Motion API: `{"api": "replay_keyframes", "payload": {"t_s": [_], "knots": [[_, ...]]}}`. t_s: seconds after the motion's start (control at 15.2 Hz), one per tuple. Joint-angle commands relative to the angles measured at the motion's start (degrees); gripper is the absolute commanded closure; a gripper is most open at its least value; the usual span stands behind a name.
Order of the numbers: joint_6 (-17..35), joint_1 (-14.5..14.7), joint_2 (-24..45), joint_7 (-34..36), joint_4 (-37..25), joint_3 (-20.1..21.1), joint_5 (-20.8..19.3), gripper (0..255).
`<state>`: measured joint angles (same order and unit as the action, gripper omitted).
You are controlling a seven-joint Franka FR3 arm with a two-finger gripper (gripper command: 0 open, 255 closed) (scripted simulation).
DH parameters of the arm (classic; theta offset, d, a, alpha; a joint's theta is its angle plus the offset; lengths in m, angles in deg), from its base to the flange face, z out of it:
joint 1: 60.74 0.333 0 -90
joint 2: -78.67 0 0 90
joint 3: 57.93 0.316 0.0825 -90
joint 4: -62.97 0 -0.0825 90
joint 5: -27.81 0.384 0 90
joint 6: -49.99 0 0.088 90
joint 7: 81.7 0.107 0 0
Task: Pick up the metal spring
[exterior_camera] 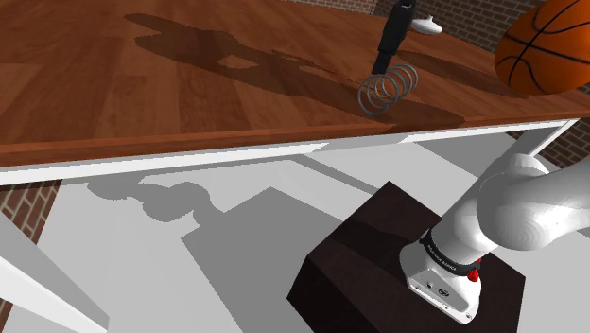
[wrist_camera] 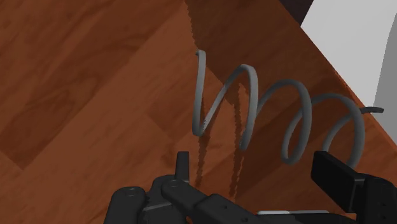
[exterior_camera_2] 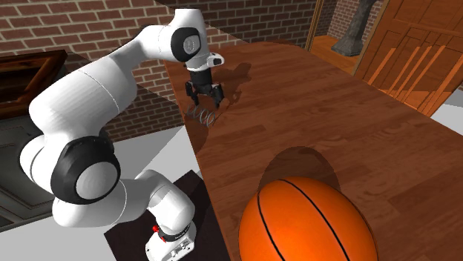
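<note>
A grey coil spring (exterior_camera: 388, 85) lies on its side on the brown wooden table (exterior_camera: 189, 76), close to the table's edge nearest the stand. My black gripper (exterior_camera: 380, 68) hangs right over it, pointing down. From the second exterior view, the gripper (exterior_camera_2: 205, 101) stands just above the spring (exterior_camera_2: 202, 115) with its fingers apart. The wrist view has the spring (wrist_camera: 249, 71) stretched across the wood just beyond the gripper (wrist_camera: 261, 175). Both fingers stand wide apart and neither touches the coils. The gripper is open and holds nothing.
An orange basketball (exterior_camera: 546, 45) rests on the table at the shoulder view's far right, and is large in the second exterior view's foreground (exterior_camera_2: 308, 222). The dark stand (exterior_camera: 378, 265) sits below the table edge. A brick wall (exterior_camera_2: 89, 30) is behind the arm.
</note>
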<state>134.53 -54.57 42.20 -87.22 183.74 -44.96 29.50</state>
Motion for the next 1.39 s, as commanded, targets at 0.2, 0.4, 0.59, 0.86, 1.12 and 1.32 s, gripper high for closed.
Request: {"api": "replay_keyframes", "payload": {"t_s": [0.2,0.4,0.59,0.86,1.12,1.32], "knots": [[2.45,0.18,-0.85,0.05,3.30,0.11,0.19,0],[2.54,0.17,-0.81,0.03,3.36,0.09,0.17,255],[2.48,0.13,-0.73,-0.05,3.22,0.03,0.12,255],[2.45,0.16,-0.85,0.05,3.30,0.12,0.20,255],[-0.41,-0.04,0.17,-0.06,-0.57,-0.01,-0.06,255],[-2.56,-0.21,1.05,-0.13,-3.60,-0.08,-0.26,255]]}}
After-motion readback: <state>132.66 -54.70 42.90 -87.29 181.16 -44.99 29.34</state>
